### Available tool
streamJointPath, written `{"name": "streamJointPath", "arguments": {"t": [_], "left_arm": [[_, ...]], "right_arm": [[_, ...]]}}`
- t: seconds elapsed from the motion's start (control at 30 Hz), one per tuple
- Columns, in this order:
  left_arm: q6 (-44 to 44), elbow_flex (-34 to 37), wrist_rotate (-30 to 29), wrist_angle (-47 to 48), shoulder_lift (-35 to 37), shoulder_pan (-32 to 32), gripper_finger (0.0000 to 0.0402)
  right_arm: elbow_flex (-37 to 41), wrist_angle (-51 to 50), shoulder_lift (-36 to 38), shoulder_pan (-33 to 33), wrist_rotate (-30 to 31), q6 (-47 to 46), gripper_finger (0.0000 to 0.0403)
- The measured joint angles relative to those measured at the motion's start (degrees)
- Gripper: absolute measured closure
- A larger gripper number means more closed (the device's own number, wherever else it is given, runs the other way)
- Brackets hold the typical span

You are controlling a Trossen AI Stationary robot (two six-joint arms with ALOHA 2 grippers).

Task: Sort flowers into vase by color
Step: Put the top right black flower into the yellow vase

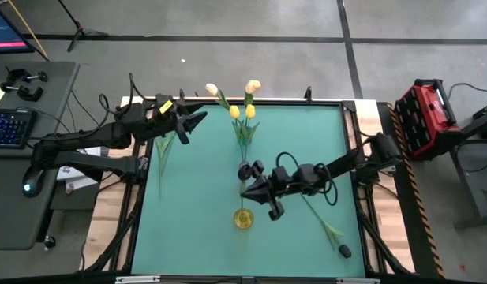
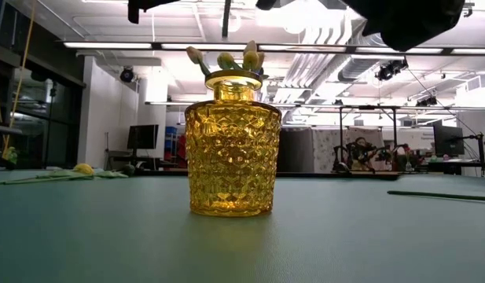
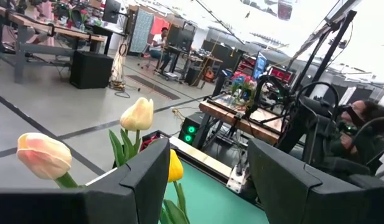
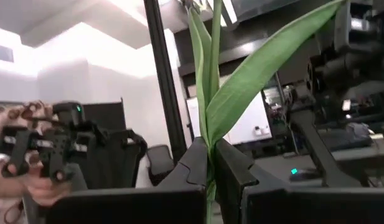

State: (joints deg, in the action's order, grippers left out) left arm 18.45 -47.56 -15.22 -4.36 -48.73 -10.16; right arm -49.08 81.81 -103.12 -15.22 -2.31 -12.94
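Note:
A yellow glass vase (image 1: 243, 219) (image 2: 232, 149) stands near the table's middle front. Beyond it rises a bunch of tulips, two peach heads (image 1: 211, 89) (image 3: 45, 155) and two yellow heads (image 1: 234, 112) (image 3: 173, 165). Their stems (image 1: 243, 142) run together toward a dark round thing (image 1: 245, 169), just far of my right gripper (image 1: 243, 188) (image 4: 211, 155). That gripper is shut on a green stem. My left gripper (image 1: 188, 122) (image 3: 207, 186) hangs open at the far left, raised, pointing at the bunch with nothing between its fingers. A dark-headed tulip (image 1: 345, 251) lies flat at the near right. My right gripper pinches a green flower stem (image 4: 210, 140) between its two fingers, just below where the long leaves (image 4: 260, 74) branch off. The fingers come from the table's right, tipped a little upward, and lie across the stem. The stem's lower part shows below the fingers. Which head belongs to it I cannot tell.
Another tulip (image 1: 162, 150) lies on the green mat at the far left, under my left arm; its yellow head (image 2: 83, 168) rests on the table. A desk with a keyboard (image 1: 10, 126) stands left of the table and a red case (image 1: 426, 118) to its right.

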Motion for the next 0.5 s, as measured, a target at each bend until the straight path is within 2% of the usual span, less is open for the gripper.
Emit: {"name": "streamJointPath", "arguments": {"t": [0.2,0.33,0.5], "left_arm": [[0.0,0.0,0.0,0.0,0.0,0.1,0.0200],[-1.0,0.0,0.0,0.0,0.0,0.1,0.0200],[-1.1,0.0,0.0,0.1,0.0,0.1,0.0200]], "right_arm": [[0.3,-0.6,-0.3,0.0,0.8,2.9,0.0403],[0.3,-1.9,-0.3,0.0,3.8,5.6,0.0403],[0.4,-6.0,-0.3,-0.2,4.0,4.0,0.0403]]}}
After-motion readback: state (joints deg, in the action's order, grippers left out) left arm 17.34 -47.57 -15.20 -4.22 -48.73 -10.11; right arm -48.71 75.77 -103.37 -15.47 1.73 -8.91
